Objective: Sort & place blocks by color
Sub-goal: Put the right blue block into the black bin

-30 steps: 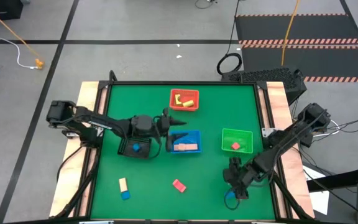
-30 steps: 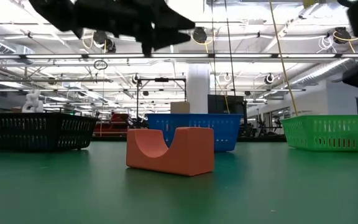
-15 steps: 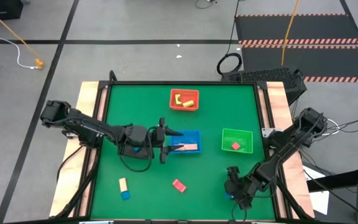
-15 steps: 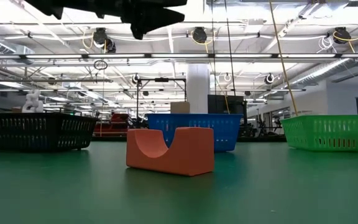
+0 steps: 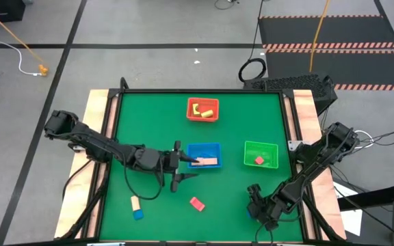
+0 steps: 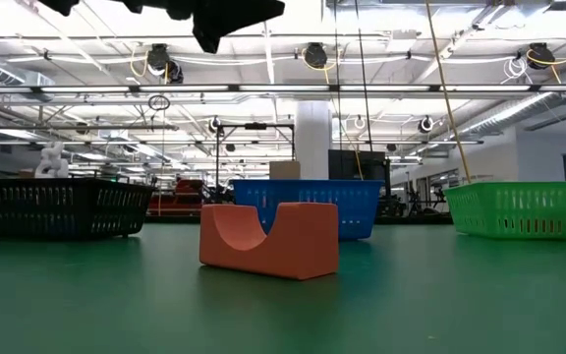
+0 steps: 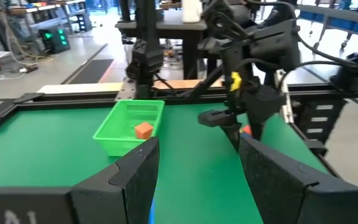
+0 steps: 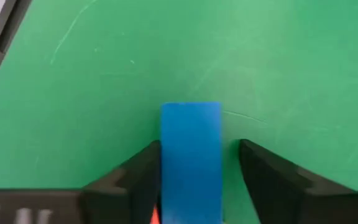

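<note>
My right gripper (image 5: 258, 208) hangs low over the table's near right part, open, pointing down. Its fingers stand on either side of a blue block (image 8: 191, 162) that lies flat on the green mat. My left gripper (image 5: 180, 162) is open and empty, held above the table just left of the blue tray (image 5: 204, 147). A tan bar (image 5: 206, 162) lies in that tray. Yellow blocks (image 5: 204, 108) lie in the red tray, and a red block (image 5: 259, 160) lies in the green tray. A red-pink notched block (image 5: 197, 203), a tan block (image 5: 135, 202) and a blue block (image 5: 137, 214) lie loose on the mat. My right gripper (image 8: 199, 146) comes from above with the blue block's long sides between its fingers. One finger (image 8: 149, 163) shows right against the block's side and the other stands apart from it. Whether the near one touches, I cannot tell.
The red tray (image 5: 189, 109) stands toward the far edge and the green tray (image 5: 248, 154) right of centre. A black tray (image 6: 57, 206) shows at the left in the low view. The notched block (image 6: 268, 239) stands close before that camera. Bare mat lies along the near middle.
My left gripper has drawn back from over the blue tray toward the near edge and a little left, staying at the same height. My right gripper has moved toward the near edge and come down over the blue block. No block has moved.
</note>
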### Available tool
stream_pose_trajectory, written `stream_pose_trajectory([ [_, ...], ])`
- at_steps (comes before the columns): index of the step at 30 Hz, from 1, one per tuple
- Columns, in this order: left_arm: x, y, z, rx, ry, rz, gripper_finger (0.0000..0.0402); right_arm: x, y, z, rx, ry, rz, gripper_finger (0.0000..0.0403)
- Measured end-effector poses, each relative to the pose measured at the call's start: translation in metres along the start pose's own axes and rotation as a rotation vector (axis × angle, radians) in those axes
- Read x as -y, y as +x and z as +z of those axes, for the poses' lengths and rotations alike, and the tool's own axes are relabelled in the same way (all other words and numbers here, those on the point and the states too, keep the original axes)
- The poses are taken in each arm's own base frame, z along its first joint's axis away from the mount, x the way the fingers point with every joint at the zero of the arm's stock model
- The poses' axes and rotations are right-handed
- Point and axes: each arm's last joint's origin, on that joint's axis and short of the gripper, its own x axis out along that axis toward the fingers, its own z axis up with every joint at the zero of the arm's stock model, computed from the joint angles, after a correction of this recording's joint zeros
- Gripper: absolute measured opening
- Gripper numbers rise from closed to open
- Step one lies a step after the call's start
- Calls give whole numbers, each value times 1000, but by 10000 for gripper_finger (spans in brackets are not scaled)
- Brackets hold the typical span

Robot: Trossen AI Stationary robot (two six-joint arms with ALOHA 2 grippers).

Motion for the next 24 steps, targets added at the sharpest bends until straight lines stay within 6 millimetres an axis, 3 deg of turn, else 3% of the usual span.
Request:
stream_pose_trajectory([
  [5, 7, -2, 0, 0, 3, -24, 225, 0, -2, 1, 10, -19, 7, 109],
  [14, 3, -1, -4, -36, 3, -10, 225, 5, -10, 13, 129, 23, 4, 109],
  [24, 1, 0, -14, -128, 63, -1, 225, 27, -52, 64, 668, -68, -230, 109],
])
